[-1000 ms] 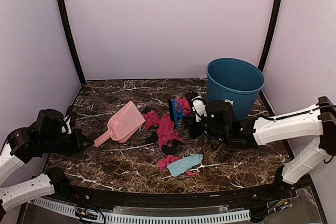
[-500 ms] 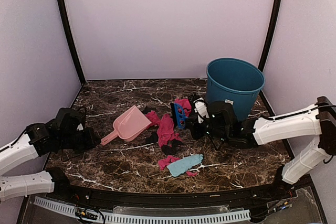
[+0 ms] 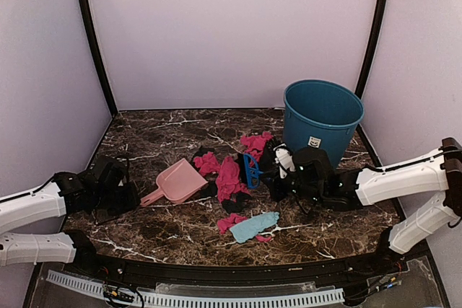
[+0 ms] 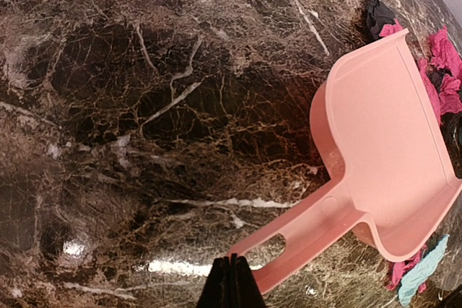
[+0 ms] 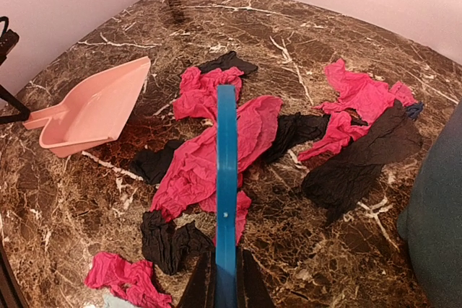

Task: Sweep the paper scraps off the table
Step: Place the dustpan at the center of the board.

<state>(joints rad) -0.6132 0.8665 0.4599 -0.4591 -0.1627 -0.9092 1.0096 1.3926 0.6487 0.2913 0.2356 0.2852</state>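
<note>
The paper scraps (image 3: 229, 177) lie in a loose pile mid-table, magenta and black, with one light blue scrap (image 3: 254, 226) nearer the front. In the right wrist view the scraps (image 5: 195, 164) spread under and beside the blue hand brush (image 5: 226, 178). My right gripper (image 3: 273, 175) is shut on the brush (image 3: 250, 169), held edge-on over the pile's right side. My left gripper (image 3: 137, 197) is shut on the handle end of the pink dustpan (image 3: 180, 180), whose mouth faces the pile's left edge. The left wrist view shows the dustpan (image 4: 382, 142) on the table (image 4: 144, 106).
A teal bin (image 3: 323, 117) stands at the back right, just behind my right arm; its wall shows in the right wrist view (image 5: 437, 229). The marble table (image 3: 159, 135) has a black rim at the front. Pale walls close in the back and sides.
My left arm has moved right, carrying the dustpan closer to the pile. My right gripper has drawn the brush slightly right and nearer, uncovering pink scraps behind it.
</note>
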